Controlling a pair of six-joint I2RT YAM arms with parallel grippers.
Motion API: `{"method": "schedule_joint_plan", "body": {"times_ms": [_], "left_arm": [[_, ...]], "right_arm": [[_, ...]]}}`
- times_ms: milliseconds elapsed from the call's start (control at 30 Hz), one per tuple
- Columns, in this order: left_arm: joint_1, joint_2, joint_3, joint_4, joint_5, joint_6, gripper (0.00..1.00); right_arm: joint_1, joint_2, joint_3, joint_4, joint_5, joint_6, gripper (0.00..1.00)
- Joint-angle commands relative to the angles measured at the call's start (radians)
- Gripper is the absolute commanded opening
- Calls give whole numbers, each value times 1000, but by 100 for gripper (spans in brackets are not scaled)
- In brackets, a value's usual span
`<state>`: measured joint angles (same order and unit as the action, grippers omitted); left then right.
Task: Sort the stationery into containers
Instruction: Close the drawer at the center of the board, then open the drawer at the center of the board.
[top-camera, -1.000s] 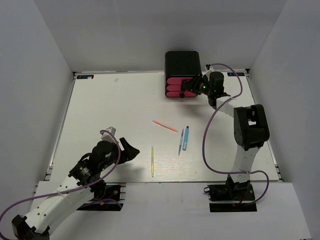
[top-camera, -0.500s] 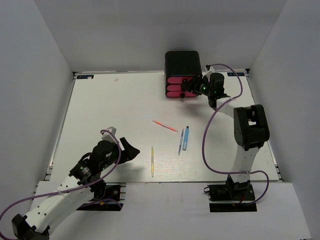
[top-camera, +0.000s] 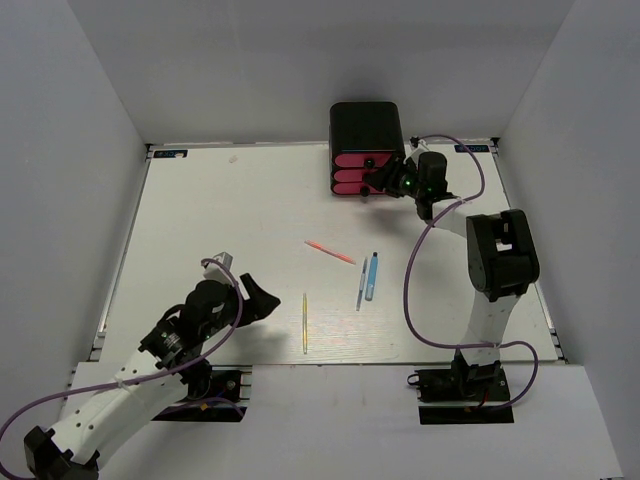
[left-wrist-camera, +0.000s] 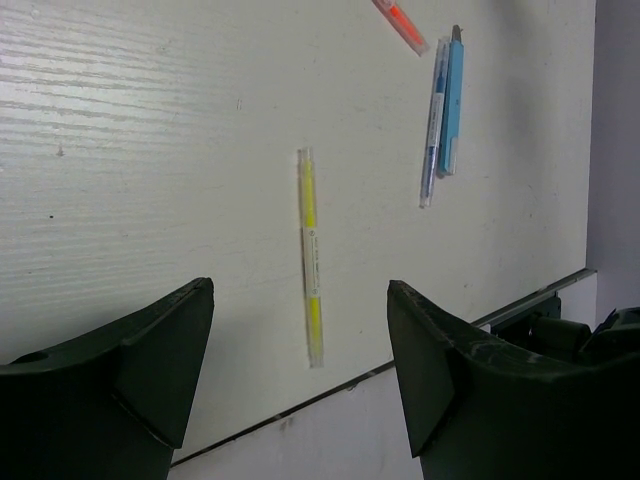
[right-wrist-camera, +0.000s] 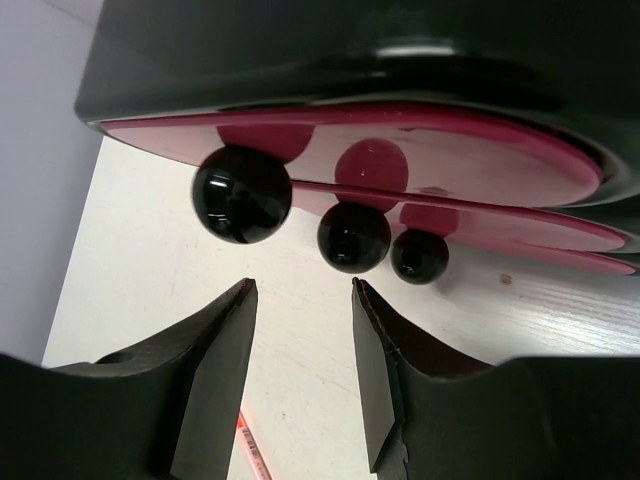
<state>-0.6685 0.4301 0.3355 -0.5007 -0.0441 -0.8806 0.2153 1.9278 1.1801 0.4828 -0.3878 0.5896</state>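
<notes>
The black cabinet stands at the table's back with three hot-pink drawers, all pushed in. My right gripper is open just in front of them. In the right wrist view its fingers sit just short of the three black knobs, touching none. My left gripper is open and empty, left of the yellow stick, which lies beyond its fingertips. The pink-orange pen, grey-blue pen and light blue marker lie mid-table. The short stubs are out of view.
The table's near edge runs just in front of the yellow stick. White walls close in the table on three sides. The right arm's purple cable loops over the table's right side.
My right gripper has shifted slightly in front of the drawers, settling a little nearer and lower. The left arm and the stationery have not moved.
</notes>
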Motion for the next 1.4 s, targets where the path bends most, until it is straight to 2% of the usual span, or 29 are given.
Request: {"method": "schedule_joint_plan", "body": {"times_ms": [0, 633, 767, 933, 1000, 1233, 1367], "left_arm": [[1, 15, -12, 42, -11, 9, 80], [1, 90, -21, 116, 0, 19, 80], [1, 99, -21, 126, 9, 19, 80], [1, 110, -21, 126, 9, 19, 80], [1, 110, -21, 136, 18, 9, 80], [-8, 156, -12, 206, 39, 9, 80], [-8, 232, 10, 245, 50, 9, 80]], "right_arm": [[-2, 43, 39, 56, 33, 10, 49], [1, 157, 116, 138, 66, 151, 53], [2, 180, 139, 120, 90, 165, 47], [-4, 171, 75, 187, 76, 191, 19], [-2, 129, 31, 200, 79, 185, 18], [-4, -64, -217, 261, 78, 161, 20], [-8, -115, -303, 258, 67, 154, 34]]}}
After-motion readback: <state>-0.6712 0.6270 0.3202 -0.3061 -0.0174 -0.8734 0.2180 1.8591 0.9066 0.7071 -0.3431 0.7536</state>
